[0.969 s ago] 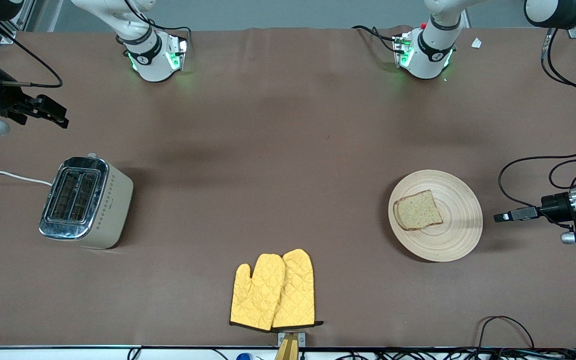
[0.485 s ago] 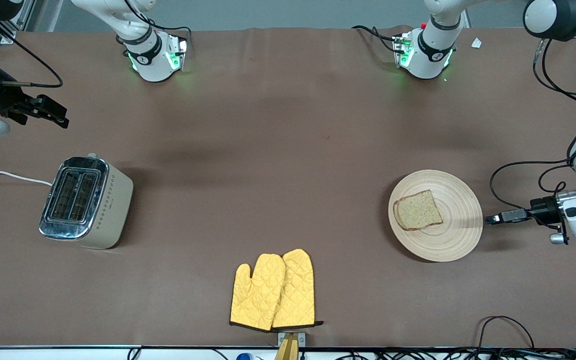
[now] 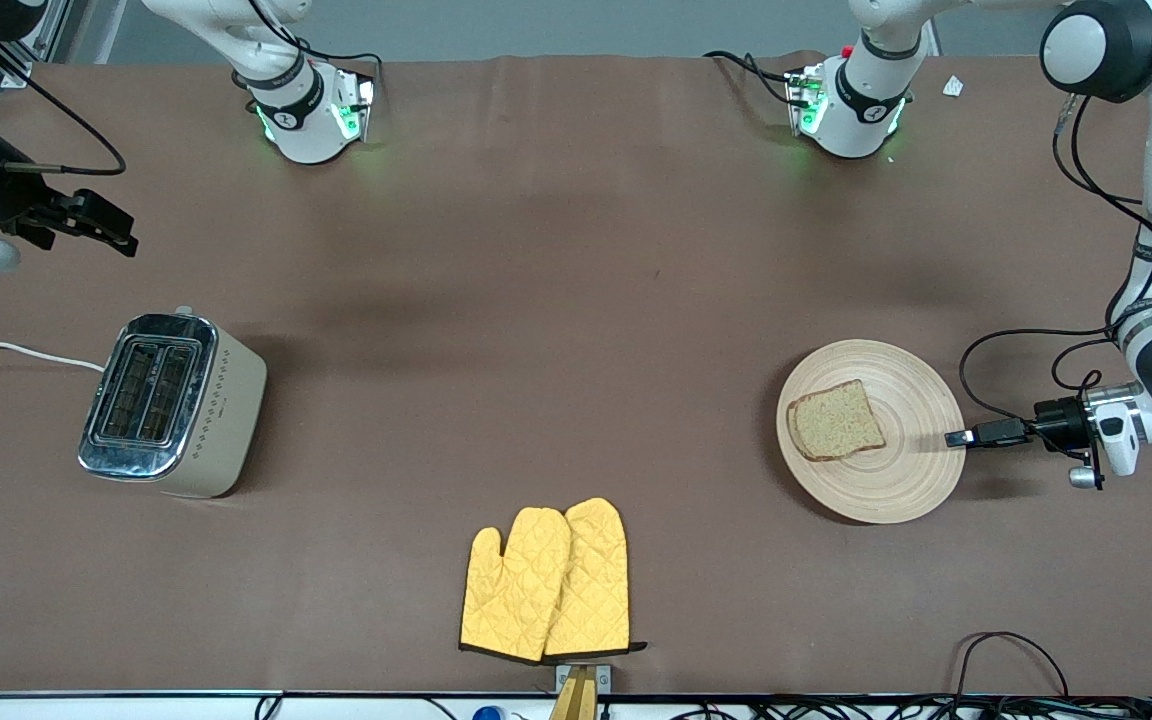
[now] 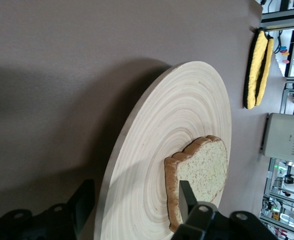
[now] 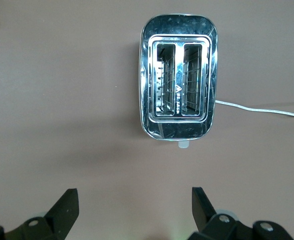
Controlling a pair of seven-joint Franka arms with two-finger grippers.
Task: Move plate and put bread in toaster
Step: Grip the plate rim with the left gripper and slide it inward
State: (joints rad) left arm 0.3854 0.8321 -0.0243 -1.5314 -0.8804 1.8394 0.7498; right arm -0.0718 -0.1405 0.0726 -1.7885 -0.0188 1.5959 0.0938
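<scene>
Lying nearest the camera, a pair of quilted yellow oven mitts (image 3: 546, 582) plays no part, while farther back the large round pale wooden plate (image 3: 911, 480) carries the brown seeded bread slice (image 3: 836, 421) toward the left arm's end of the brown desk (image 3: 576, 300), well apart from the cream toaster with its chrome top (image 3: 171, 405). The left gripper (image 3: 961, 438), jaws wide astride the plate's rim, has closed in from clear of it a second ago, probably to slide it toward the toaster. The right gripper (image 3: 111, 228) waits with wide jaws near the toaster, likely ready for the bread.
</scene>
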